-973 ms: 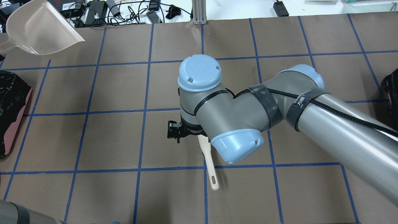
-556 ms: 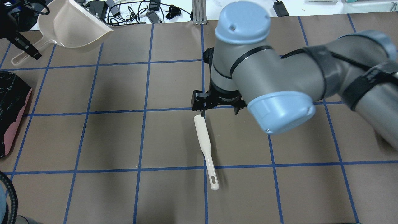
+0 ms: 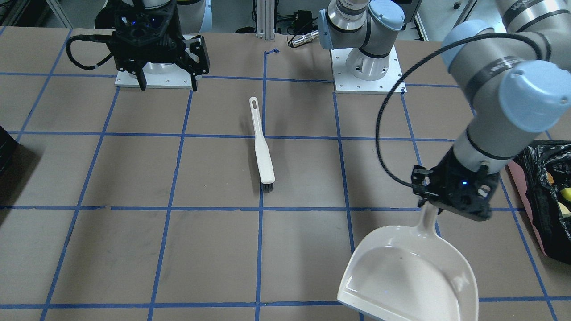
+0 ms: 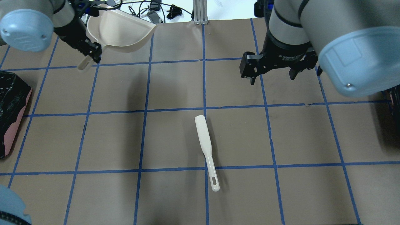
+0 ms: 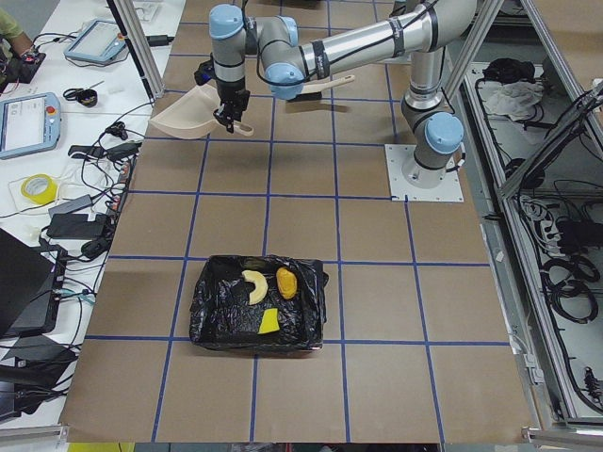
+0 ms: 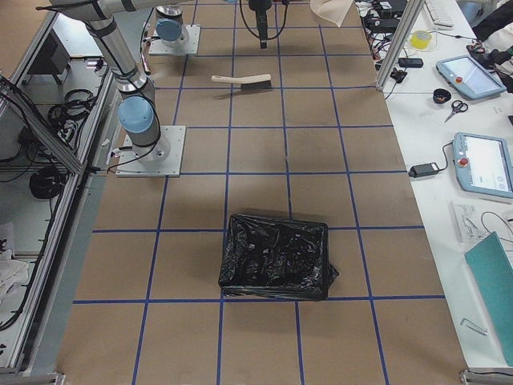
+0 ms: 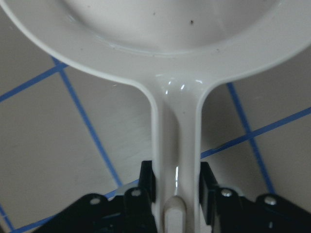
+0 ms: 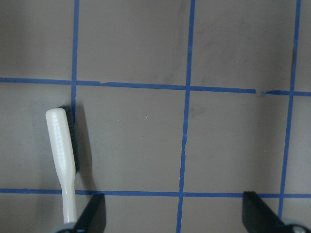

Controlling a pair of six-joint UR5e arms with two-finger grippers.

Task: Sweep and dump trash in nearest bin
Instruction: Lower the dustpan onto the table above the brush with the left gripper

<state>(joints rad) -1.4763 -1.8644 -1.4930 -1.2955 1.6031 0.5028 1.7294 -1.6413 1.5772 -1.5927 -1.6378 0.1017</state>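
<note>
The trash lies inside the left bin (image 5: 209, 315): an orange-brown lump (image 5: 286, 281), a pale cream piece (image 5: 252, 286) and a yellow sponge wedge (image 5: 268, 323). This bin also shows in the overhead view (image 4: 14, 131) and the front view (image 3: 525, 196). My left gripper (image 4: 90, 51) (image 3: 455, 198) is shut on the handle of the cream dustpan (image 4: 122, 29) (image 3: 410, 276) (image 7: 177, 145), which is empty and held above the table's far left. My right gripper (image 4: 272, 79) (image 3: 168, 84) (image 8: 175, 218) is open and empty, raised to the right of the white brush (image 4: 204, 143) (image 3: 263, 151) (image 8: 63, 150).
A second black-lined bin (image 6: 276, 257) stands at the table's right end (image 4: 393, 90). Brown table surface has a blue tape grid. Cables and devices lie beyond the far edge (image 4: 125, 11). The arm bases (image 3: 368, 67) stand at the robot's side.
My right gripper has risen away to the far right. My left arm has carried the dustpan rightward, away from the left bin. The brush lies still.
</note>
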